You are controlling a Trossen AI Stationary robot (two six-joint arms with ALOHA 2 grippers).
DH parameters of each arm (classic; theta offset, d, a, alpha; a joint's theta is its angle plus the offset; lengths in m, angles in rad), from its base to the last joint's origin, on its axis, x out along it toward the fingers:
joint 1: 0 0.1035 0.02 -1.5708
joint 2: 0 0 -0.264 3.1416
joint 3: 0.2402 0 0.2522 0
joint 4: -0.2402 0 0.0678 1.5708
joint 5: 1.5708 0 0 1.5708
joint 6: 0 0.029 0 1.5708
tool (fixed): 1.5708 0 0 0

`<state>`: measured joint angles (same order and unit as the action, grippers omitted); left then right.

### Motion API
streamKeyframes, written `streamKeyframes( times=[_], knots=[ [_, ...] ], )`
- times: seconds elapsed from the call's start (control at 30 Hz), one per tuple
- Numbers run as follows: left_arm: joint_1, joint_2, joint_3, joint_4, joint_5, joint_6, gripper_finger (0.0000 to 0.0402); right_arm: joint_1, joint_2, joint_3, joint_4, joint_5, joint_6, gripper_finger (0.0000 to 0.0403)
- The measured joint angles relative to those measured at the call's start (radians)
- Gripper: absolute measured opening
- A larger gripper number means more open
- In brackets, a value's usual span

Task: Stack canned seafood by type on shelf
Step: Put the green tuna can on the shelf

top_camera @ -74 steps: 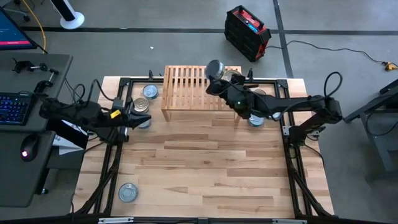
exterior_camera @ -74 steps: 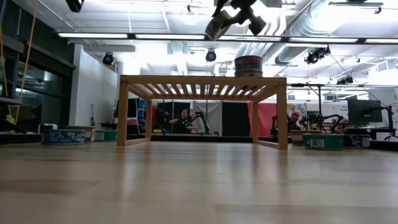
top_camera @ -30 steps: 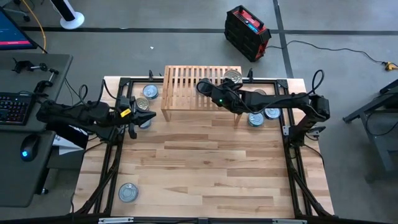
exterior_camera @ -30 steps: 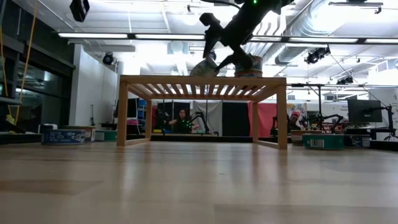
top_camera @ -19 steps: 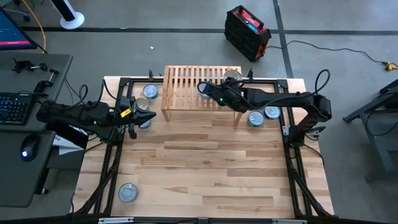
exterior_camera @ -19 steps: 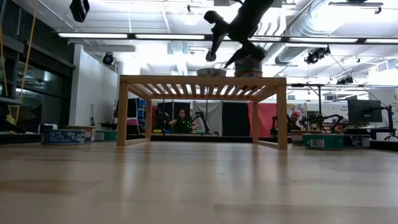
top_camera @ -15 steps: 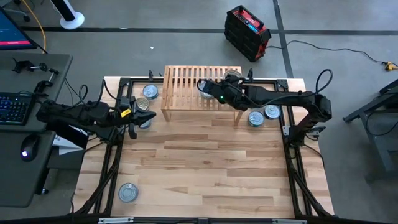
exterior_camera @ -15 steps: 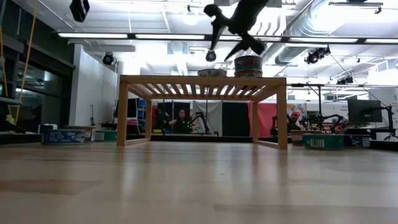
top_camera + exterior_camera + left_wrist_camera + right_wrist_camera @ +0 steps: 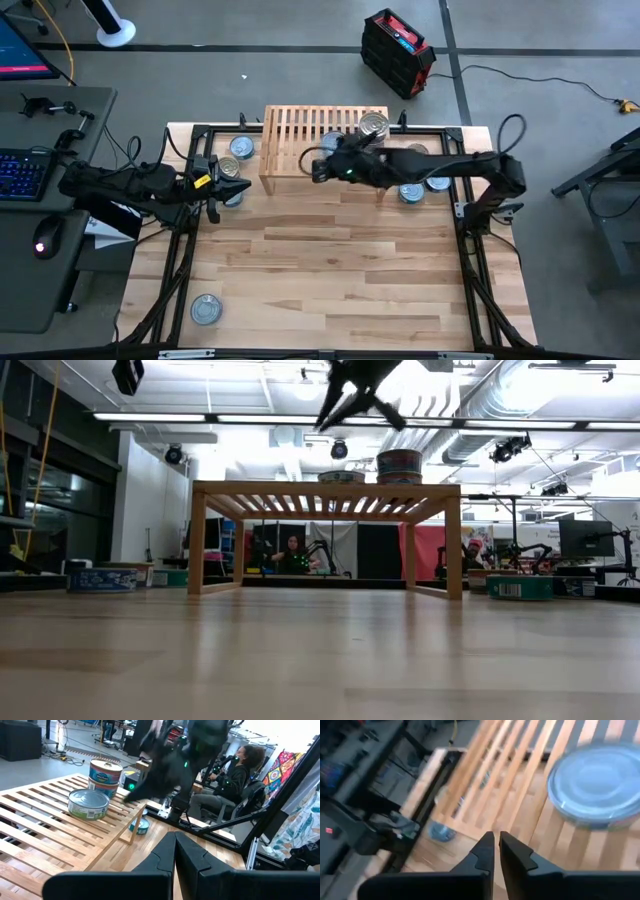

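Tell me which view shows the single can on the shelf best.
Left wrist view: the single can sits unobstructed on the shelf slats beside a two-can stack. Right wrist shows it blurred, low view only its edge, high view hides it under the right arm.

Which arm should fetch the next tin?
Left, I'd say: its tool sits by tins beside the shelf. The right tool, shut and empty, hangs above the shelf.

shelf (image 9: 300, 140) on table (image 9: 330, 270), tins (image 9: 89, 803) atop
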<state>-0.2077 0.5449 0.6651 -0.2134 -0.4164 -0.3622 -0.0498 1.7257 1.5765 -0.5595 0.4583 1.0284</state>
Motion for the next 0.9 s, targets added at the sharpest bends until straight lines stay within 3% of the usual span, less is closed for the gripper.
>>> streamKeyframes(
  times=[0.1, 0.33, 0.47, 0.7, 0.9],
  knots=[
    [0.0, 0.0, 0.0, 0.0, 0.0, 0.0, 0.0001, -0.001, 0.072, 0.032, -0.005, 0.004, -0.015, 0.0004],
    [0.0, 0.0, 0.0, 0.0, -0.001, -0.021, 0.0001, -0.026, 0.169, 0.153, -0.113, 0.131, -0.049, 0.0001],
    [0.0, 0.0, 0.0, 0.0, -0.001, -0.038, 0.0001, -0.052, 0.191, 0.198, -0.225, 0.092, -0.058, 0.0],
    [0.0, 0.0, 0.0, 0.0, -0.001, -0.038, 0.0001, -0.078, 0.194, 0.194, -0.257, 0.061, -0.068, 0.0],
    [0.0, 0.0, 0.0, 0.0, -0.001, -0.025, 0.0001, -0.091, 0.194, 0.194, -0.308, 0.12, -0.063, 0.0]
  ],
)
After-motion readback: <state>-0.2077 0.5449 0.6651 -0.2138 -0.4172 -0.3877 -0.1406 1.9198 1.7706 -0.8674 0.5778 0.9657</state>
